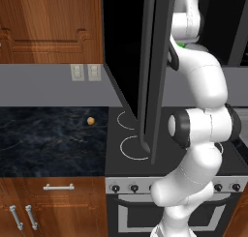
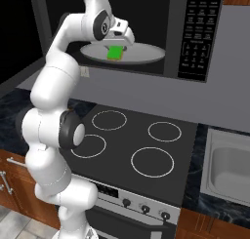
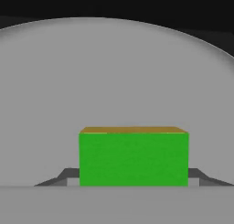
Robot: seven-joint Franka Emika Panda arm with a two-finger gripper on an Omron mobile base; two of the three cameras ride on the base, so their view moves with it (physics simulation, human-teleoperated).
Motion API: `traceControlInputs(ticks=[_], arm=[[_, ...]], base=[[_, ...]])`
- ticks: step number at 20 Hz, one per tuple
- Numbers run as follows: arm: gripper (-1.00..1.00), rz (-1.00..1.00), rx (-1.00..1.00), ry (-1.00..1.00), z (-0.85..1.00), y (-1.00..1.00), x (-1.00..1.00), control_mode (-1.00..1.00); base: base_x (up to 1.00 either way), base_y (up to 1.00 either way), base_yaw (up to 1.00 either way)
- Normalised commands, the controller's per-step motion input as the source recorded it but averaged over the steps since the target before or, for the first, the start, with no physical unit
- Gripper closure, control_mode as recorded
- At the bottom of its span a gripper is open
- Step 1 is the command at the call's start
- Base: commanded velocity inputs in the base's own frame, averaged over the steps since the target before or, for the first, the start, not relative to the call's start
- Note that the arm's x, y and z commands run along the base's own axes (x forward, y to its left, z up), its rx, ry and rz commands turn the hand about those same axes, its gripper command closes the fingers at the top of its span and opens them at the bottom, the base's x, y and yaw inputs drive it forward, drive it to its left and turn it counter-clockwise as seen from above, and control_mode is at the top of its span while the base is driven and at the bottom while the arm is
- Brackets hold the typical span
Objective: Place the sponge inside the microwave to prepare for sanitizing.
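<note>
The microwave stands open above the stove, its black keypad strip on the right. The dark door swings out to the left, edge-on in the left base view. My arm reaches into the cavity. The gripper hangs low over the white round plate, shut on the sponge. In the hand view the sponge shows its green face with a yellow strip above, one dark fingertip pressed against each side, and the plate behind it. I cannot tell whether the sponge touches the plate.
Below the microwave lies a black stovetop with several ring burners and a knob row. A small tan ball rests on the dark counter to the left. A steel sink sits at the right. The open door stands close to my arm's left side.
</note>
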Motion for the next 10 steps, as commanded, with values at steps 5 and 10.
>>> traceControlInputs(ticks=[5,10], arm=[[1.00,0.00,0.00,0.00,-0.05,0.00,0.24,-1.00],[1.00,0.00,0.00,0.00,0.00,0.00,0.26,-1.00]], base=[[0.00,0.00,0.00],[0.00,0.00,0.00]])
